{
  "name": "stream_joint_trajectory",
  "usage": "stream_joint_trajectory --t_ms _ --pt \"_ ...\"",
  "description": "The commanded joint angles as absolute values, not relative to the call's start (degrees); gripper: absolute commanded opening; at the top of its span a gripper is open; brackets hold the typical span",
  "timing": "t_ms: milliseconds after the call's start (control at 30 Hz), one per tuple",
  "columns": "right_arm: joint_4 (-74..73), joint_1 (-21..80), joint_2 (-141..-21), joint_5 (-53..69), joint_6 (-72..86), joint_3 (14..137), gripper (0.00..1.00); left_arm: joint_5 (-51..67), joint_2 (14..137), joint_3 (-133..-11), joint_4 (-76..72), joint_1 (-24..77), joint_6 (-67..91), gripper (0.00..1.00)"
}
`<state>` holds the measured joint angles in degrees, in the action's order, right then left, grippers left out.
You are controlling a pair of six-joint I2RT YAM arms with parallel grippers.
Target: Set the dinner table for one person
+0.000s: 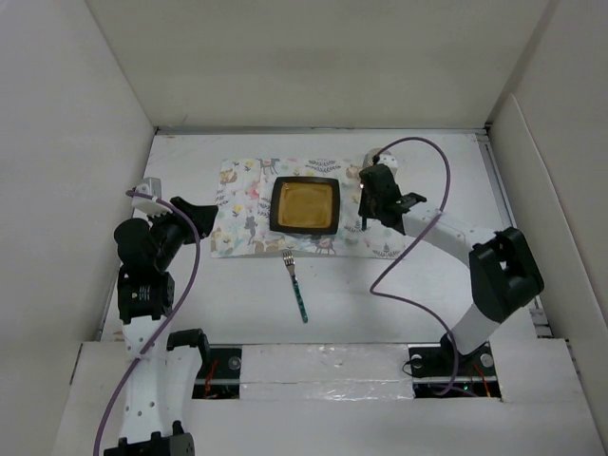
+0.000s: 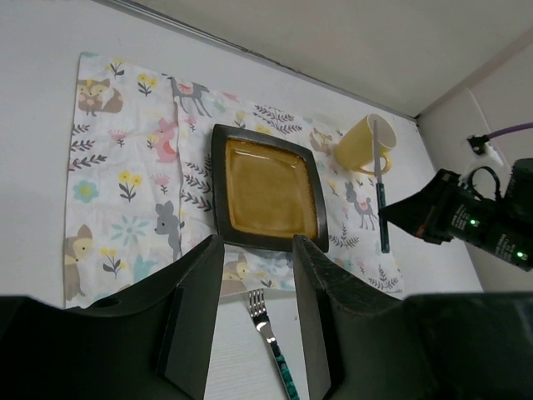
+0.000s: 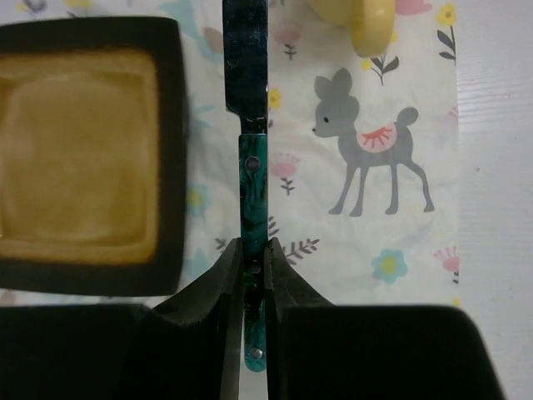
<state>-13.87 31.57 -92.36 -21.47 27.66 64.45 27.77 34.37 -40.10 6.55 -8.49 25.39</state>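
Over the white bench, seen from above, we are holding the right gripper at the right side of the patterned cloth, just beside the square plate; the fork is lying on bare bench near the cloth's near edge, and the left gripper is hovering by the cloth's left side; from the left wrist, that gripper is gaping with nothing in it, and the knife is running past the yellow mug; from the right wrist, the jaws are clamping the knife's green handle; whether the blade is touching the cloth we cannot tell; we are judging the step to be laying the knife down, so we are aiming for parallel to the plate's edge, clear of the mug, lowering flat before letting go.
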Motion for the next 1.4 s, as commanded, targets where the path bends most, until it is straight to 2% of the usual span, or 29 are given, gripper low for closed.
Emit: stream_joint_trajectory --t_ms 0,200,567,667,700,800,933,967,1000,1067,1200,1233,1267,1300,1367 --pt "-7.82 29.53 -95.45 -16.35 24.52 67.15 0.00 27.95 34.37 -40.52 4.75 -8.88 25.40 0.36" --pt "-5.63 29.00 -101.06 -14.42 24.87 65.30 0.00 28.39 34.63 -40.43 4.66 -8.88 25.49 0.36" --pt "-3.95 30.76 -104.41 -13.97 28.47 62.49 0.00 28.56 34.98 -40.25 4.49 -8.88 25.58 0.36" --pt "-5.10 30.76 -103.37 -13.97 29.27 62.32 0.20 27.86 34.72 -40.43 4.83 -8.88 25.31 0.36" --pt "-5.10 30.76 -102.66 -14.41 29.27 61.97 0.32 28.12 35.06 -40.34 4.83 -8.88 25.40 0.36" --pt "-7.11 31.46 -97.84 -16.25 29.18 61.44 0.46 28.56 34.45 -40.17 4.39 -8.88 25.66 0.36" --pt "-8.88 34.79 -88.79 -18.01 28.74 58.72 0.49 28.30 34.72 -40.25 4.66 -8.88 25.40 0.36" --pt "-8.70 38.29 -86.77 -18.10 28.57 56.80 0.47 28.21 34.37 -40.17 4.48 -8.88 25.57 0.36" --pt "-7.74 40.41 -83.44 -17.58 28.48 55.39 0.29 27.86 34.19 -40.17 4.40 -8.88 25.66 0.36" --pt "-6.51 47.85 -81.57 -16.71 29.70 51.44 0.01 27.33 34.19 -40.43 4.92 -8.88 25.49 0.36" --pt "-4.74 61.65 -83.05 -19.66 35.14 49.13 0.00 27.16 33.84 -40.17 4.48 -8.88 25.84 0.36" --pt "-5.62 63.79 -85.32 -21.08 36.11 49.65 0.04 26.55 34.01 -40.34 4.66 -8.88 25.84 0.36" --pt "-6.58 65.55 -87.08 -22.05 37.17 50.27 0.16 26.54 34.19 -40.43 4.92 -8.88 25.75 0.36" --pt "-7.90 68.18 -88.84 -22.50 37.53 52.27 0.39 26.72 34.28 -40.34 4.83 -8.88 25.75 0.36" --pt "-9.22 70.39 -94.20 -23.81 37.53 54.48 0.48 27.16 33.84 -40.08 4.22 -8.88 26.01 0.36"
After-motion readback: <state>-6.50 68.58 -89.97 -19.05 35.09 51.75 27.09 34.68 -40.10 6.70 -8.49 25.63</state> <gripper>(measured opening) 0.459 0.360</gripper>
